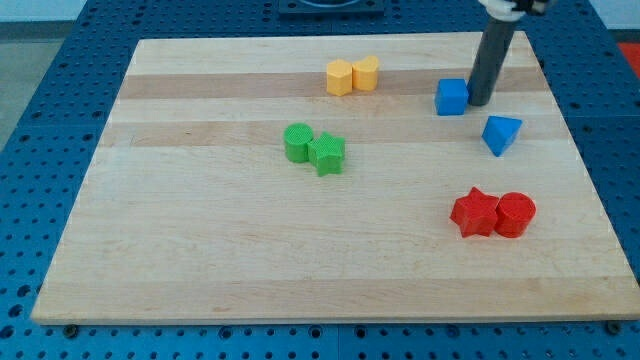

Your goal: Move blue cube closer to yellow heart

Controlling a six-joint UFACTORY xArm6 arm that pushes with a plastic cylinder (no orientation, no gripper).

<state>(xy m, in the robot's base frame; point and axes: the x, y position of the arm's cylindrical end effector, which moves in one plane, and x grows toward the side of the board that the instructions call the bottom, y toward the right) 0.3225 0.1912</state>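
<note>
Red star (473, 212) and red cylinder (516, 214) touch near the tabletop's (200, 270) right edge. Farther back, my tip (479, 103) presses the blue cube's (452, 97) right side; no fingers exist. Yellow heart (366, 72) sits leftward near the top edge

Wooden board (200, 260), green pair (313, 148) touching mid-board, red pair (493, 213) touching lower right, blue wedge (500, 133), other yellow block (340, 77)

Straight dark grey rod, smooth, cylindrical; my tip (479, 103) blunt; white collar above.
</note>
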